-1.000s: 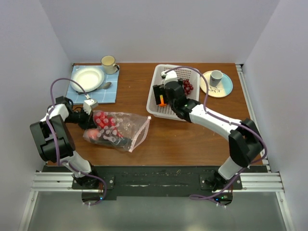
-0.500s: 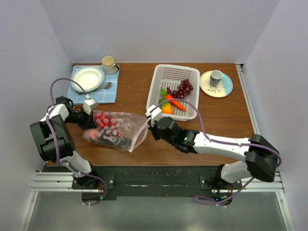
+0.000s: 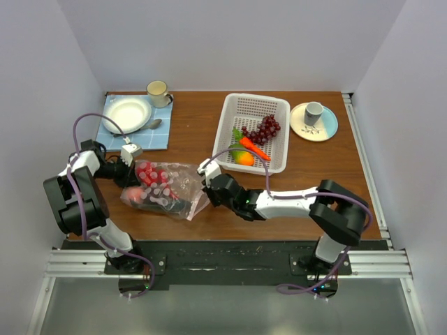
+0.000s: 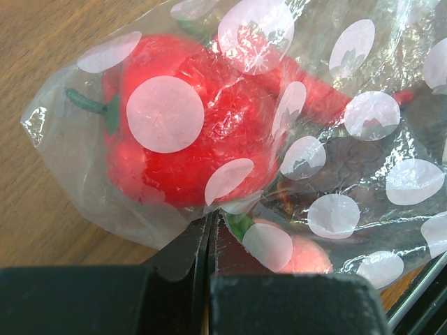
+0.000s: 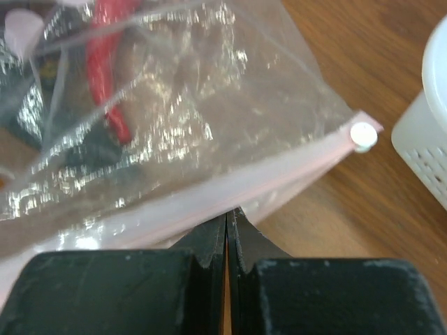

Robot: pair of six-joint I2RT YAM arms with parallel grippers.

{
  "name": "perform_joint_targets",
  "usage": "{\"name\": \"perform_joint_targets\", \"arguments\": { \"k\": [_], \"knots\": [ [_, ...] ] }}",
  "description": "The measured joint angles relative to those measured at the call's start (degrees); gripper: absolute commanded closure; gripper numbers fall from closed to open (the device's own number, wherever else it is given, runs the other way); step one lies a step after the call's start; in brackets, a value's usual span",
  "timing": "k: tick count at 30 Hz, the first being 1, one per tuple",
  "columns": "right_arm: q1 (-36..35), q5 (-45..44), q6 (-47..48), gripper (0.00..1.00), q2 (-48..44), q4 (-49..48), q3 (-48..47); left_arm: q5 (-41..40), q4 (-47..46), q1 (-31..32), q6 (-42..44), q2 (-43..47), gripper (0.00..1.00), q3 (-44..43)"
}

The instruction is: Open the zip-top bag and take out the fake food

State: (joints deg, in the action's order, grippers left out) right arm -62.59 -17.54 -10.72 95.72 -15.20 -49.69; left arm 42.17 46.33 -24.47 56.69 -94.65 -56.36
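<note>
**Both hands closed, one at each end of the bag**

- Top view: the zip-top bag (image 3: 174, 187) lies on the bench (image 3: 188, 129), lower left of centre. It is crumpled and dotted.
- Fake food (image 3: 155, 183) shows through the plastic as a red and dark cluster.
- Left wrist view: the left hand (image 4: 211, 227) sits at the bottom centre of the frame. Its jaws are pressed together on a fold of the bag's film.
- Just above the tips, inside the bag, is a red round fruit (image 4: 174, 139) with a green stem. A pinkish piece (image 4: 297, 252) sits lower right of it.
- Right wrist view: the right hand (image 5: 228, 218) has its jaws closed, with no gap. The tips touch the lower edge of the pink zip strip (image 5: 140, 225).
- I cannot tell whether the strip is actually pinched.
- A small white tab (image 5: 363, 135) sits at the strip's right end.
- A red chili (image 5: 108, 70) is visible inside the bag, upper left of the frame.
- Top view, upper right of centre: the white basket (image 3: 276, 108) holds grapes (image 3: 264, 129), a carrot (image 3: 253, 149) and a mango (image 3: 242, 158). It sits close beside the bag's zip end.
- Upper left: a white plate (image 3: 127, 114) sits on a blue cloth (image 3: 157, 139), with a cup (image 3: 158, 91) beside it.
</note>
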Motion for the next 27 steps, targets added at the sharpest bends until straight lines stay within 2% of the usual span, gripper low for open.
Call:
{"name": "perform_joint_targets", "arguments": {
  "k": [3, 4, 5, 6, 7, 8, 10, 18, 27],
  "knots": [
    [0.0, -0.55, -0.5, 1.0, 2.45, -2.58, -1.42, 0.0, 0.02, 0.0, 0.02, 0.02, 1.0, 0.0],
    [0.0, -0.42, -0.66, 0.97, 3.23, -3.1, -1.99, 0.0, 0.0, 0.0, 0.02, 0.02, 1.0, 0.0],
    [0.0, 0.17, -0.83, 0.89, 4.2, -3.69, -2.82, 0.0, 0.02, 0.0, 0.02, 0.02, 1.0, 0.0],
    [0.02, 0.85, -0.9, 0.77, 5.2, -4.31, -3.65, 0.0, 0.02, 0.0, 0.02, 0.02, 1.0, 0.0],
    [0.02, 2.12, -1.03, 0.47, 6.14, -5.05, -4.42, 0.0, 0.02, 0.0, 0.02, 0.02, 1.0, 0.0],
    [0.02, 3.8, -1.18, 0.39, 7.08, -5.68, -5.16, 0.0, 0.02, 0.0, 0.02, 0.02, 1.0, 0.0],
    [-0.04, 7.17, -1.11, 0.29, 8.7, -6.36, -6.6, 0.0, 0.02, 0.0, 0.02, 0.02, 1.0, 0.0],
    [-2.75, 20.63, 0.48, 0.2, 13.68, -7.15, -10.43, 0.0, 0.02, 0.0, 0.02, 0.02, 1.0, 0.0],
    [-6.45, 27.45, 3.45, 0.22, 15.96, -6.54, -12.39, 0.0, 0.09, 0.0, 0.0, 0.02, 1.0, 0.0]
  ]
}}
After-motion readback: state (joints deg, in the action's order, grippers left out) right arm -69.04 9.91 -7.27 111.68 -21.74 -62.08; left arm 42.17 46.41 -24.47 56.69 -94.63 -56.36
